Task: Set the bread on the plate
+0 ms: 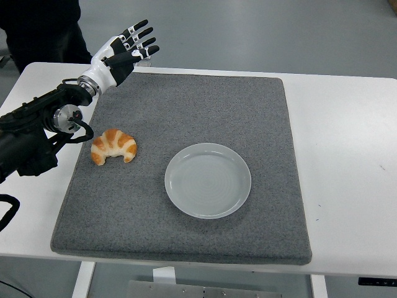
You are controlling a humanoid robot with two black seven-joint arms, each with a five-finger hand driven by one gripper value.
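Observation:
A golden croissant point(114, 146) lies on the grey mat point(186, 112) near its left side. A pale grey plate point(208, 180) sits empty at the mat's middle front, to the right of the croissant and apart from it. My left hand point(128, 47) hovers over the mat's far left corner, well behind the croissant, fingers spread and holding nothing. The right arm is out of view.
The mat lies on a white table point(347, 143). A person in dark clothes point(43, 31) stands at the top left, behind the table's far edge.

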